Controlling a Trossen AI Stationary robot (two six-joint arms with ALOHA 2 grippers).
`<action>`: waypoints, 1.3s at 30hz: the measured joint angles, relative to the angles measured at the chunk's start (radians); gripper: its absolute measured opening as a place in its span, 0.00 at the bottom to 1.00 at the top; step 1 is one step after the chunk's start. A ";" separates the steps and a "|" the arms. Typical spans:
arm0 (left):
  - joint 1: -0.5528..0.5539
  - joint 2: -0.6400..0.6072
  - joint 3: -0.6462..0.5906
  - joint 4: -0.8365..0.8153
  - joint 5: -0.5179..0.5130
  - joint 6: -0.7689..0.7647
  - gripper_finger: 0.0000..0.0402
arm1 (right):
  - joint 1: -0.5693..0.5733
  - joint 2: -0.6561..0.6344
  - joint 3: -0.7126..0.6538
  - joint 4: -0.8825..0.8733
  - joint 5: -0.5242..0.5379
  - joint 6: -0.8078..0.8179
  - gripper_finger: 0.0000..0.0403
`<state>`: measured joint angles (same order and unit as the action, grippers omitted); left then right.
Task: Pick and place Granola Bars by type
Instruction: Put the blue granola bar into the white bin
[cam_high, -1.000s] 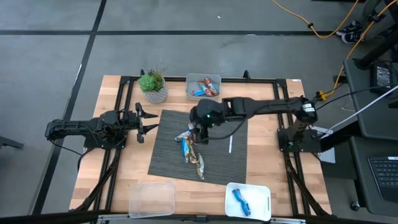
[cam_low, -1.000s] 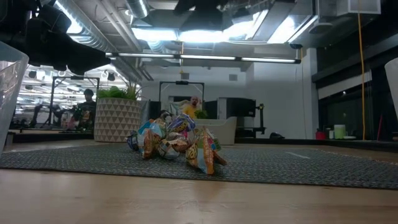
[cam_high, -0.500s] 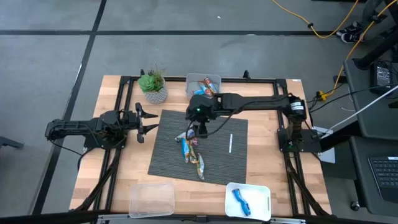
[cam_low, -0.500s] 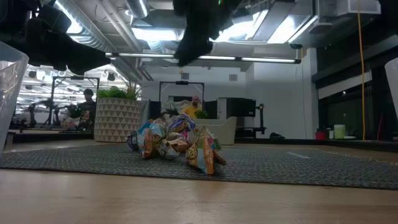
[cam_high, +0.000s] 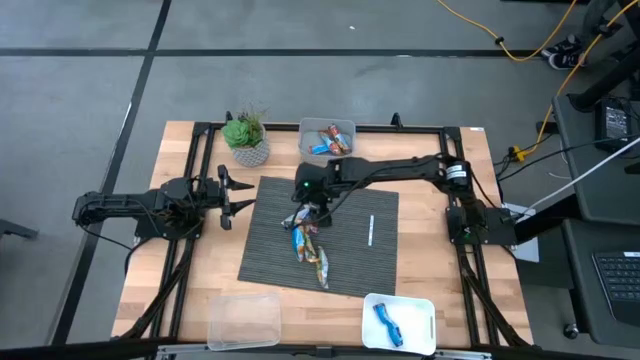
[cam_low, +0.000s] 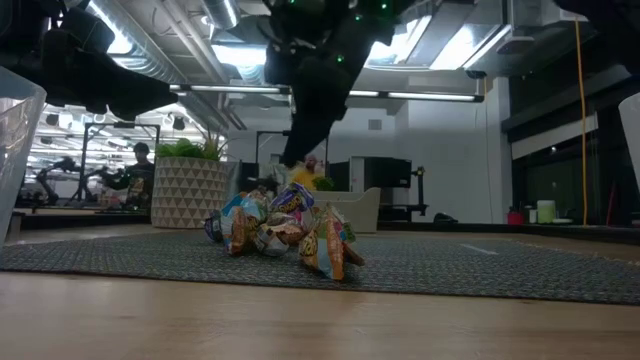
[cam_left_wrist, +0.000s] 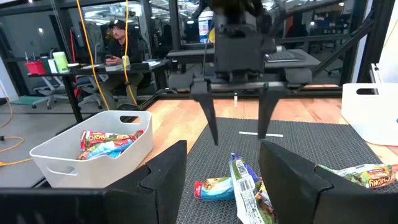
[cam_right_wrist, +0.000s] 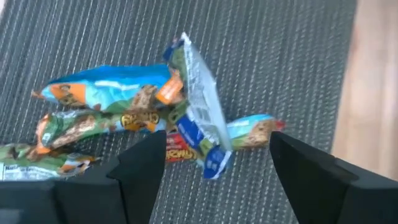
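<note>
Right gripper (cam_high: 316, 208), fingers spread wide and holding nothing, hangs directly over the end of the pile of granola bars (cam_high: 308, 236) nearest the white bin (cam_high: 327, 139); the bars lie just below its fingertips, apart from them, on the grey mat (cam_high: 350, 262). More bars lie inside the white bin beyond the mat. Left gripper (cam_high: 226, 194), fingers open and empty, waits beside the mat's edge, clear of the pile.

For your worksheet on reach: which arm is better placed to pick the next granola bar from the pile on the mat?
The right. Its open right gripper hangs directly over the granola bars, while the left gripper waits beside the mat.
</note>
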<state>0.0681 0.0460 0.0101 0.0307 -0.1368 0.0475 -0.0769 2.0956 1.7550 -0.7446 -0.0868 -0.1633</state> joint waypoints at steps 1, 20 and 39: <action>0.000 0.000 0.000 0.000 0.000 0.000 0.47 | 0.000 0.008 0.000 -0.003 -0.004 0.000 0.72; 0.000 0.000 0.000 0.000 0.000 0.000 0.47 | -0.008 0.072 -0.001 -0.015 -0.049 -0.026 0.37; 0.000 0.000 0.000 0.000 0.000 0.000 0.47 | -0.028 0.063 0.002 -0.048 -0.065 0.028 0.01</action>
<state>0.0681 0.0460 0.0098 0.0307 -0.1368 0.0475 -0.1051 2.1590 1.7572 -0.7925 -0.1516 -0.1352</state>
